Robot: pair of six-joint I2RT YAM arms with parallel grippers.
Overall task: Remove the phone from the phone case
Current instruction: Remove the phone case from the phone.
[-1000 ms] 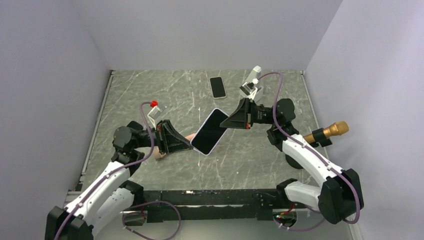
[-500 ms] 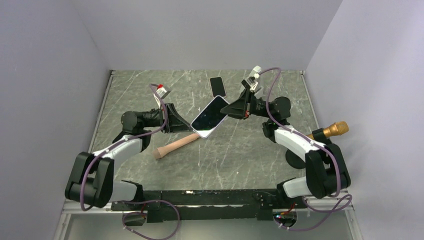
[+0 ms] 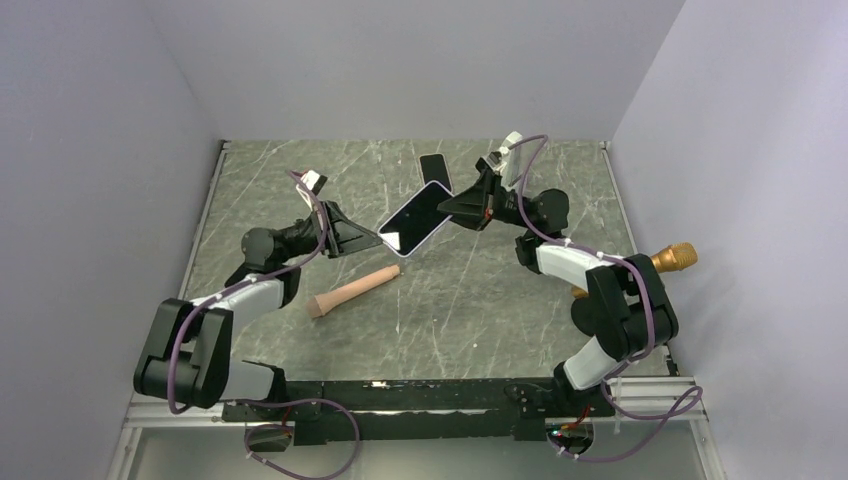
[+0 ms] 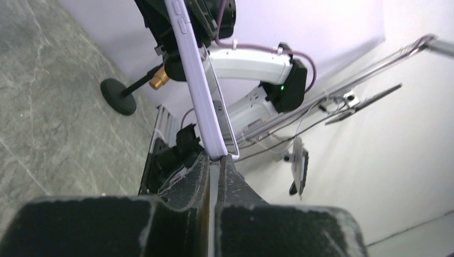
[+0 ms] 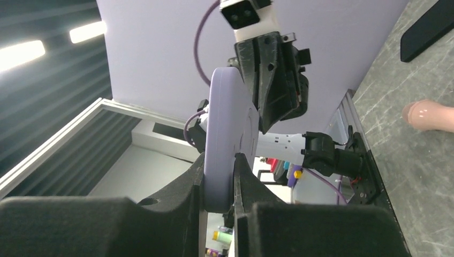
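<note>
Black glossy phone (image 3: 413, 219) in a lilac rubbery case (image 5: 224, 124), mid-frame: probably stiff, slippery, fragile. Left tool (image 3: 377, 238) and right tool (image 3: 449, 208) clench opposite case edges, sensible holds.

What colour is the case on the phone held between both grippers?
The soft phone case is pale lilac, clearest in the right wrist view.

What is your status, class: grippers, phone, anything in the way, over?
Left gripper shut on near corner of lilac-cased black phone; right gripper shut on its far end. Phone aloft, not yet out. Nothing blocking; tan rod-shaped object lies nearby.
</note>
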